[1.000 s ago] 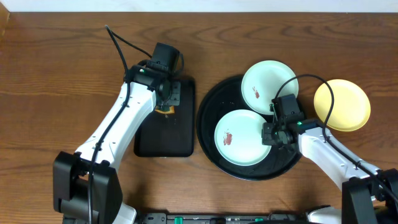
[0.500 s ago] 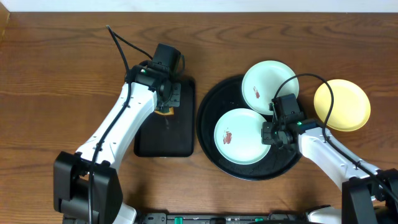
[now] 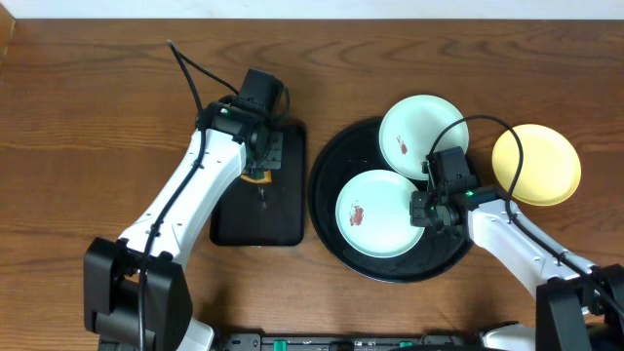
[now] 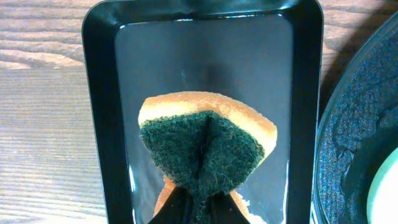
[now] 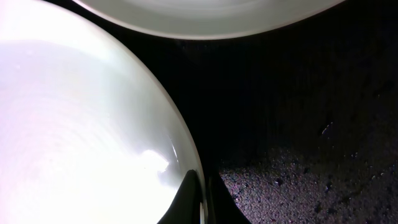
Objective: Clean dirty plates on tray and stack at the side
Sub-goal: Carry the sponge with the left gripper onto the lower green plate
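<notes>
Now: left gripper (image 4: 199, 210) is clamped on a sponge (image 4: 205, 140), green scouring face puckered between the tips, orange foam behind. It hangs over the small tray (image 4: 99, 124), which sits left of centre on the tabletop; its floor looks wet, so this is likely the dip station.

Right gripper (image 5: 202, 200) is low on the tray (image 3: 439, 252), right of centre. Its tips are pinched together on the right rim of the near plate (image 3: 380, 219), as far as the wrist view shows. Judged purpose: pin the plate so it won't slide under scrubbing.

The near plate carries a red-brown smear (image 3: 358, 216) left of its middle, on the sponge's side. The far plate (image 3: 421, 122) lies across the tray's far rim and has its own smear (image 3: 400, 148).

The yellow plate (image 3: 536, 164) is off the tray, toward the right edge of the table; no smear shows. That is probably the start of the stack.

Next call: carry the sponge rightward onto the near plate's smear. Risk: the plate pivots on a one-sided hold.
</notes>
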Available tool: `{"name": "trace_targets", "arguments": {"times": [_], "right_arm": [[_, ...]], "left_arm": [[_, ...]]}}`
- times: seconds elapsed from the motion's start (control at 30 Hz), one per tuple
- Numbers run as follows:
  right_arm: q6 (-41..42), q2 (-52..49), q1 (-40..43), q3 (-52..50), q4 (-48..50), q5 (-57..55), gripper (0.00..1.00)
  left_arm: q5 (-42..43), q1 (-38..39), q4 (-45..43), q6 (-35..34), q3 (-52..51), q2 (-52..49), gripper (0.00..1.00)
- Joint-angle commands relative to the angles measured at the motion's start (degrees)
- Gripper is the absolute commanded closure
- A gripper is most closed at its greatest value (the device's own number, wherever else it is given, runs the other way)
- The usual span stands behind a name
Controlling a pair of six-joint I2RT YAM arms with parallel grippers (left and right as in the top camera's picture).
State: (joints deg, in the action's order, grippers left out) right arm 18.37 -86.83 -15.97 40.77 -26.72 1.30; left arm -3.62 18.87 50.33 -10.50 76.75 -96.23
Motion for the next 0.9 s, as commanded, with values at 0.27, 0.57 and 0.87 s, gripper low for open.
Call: {"name": "trace_targets", "arguments": {"times": [0.27,0.57,0.87], "right_arm": [[-0.46,-0.28,0.13,-0.28,0.31,-1.46,0.99],[-0.46,-0.28,0.13,-0.28,0.28,-1.46,0.98],[-0.46,-0.28,0.13,-0.28,0.17,-1.46,0.98]], "left_arm": [[0.96,2.78,1.90,-0.87,4.22,0.76,0.93],[-10.75,9.14,3.87,-0.96,4.00,0.70,0.93],[-10.36,9.14,4.09,-0.96,3.89,0.22,0.92]]}}
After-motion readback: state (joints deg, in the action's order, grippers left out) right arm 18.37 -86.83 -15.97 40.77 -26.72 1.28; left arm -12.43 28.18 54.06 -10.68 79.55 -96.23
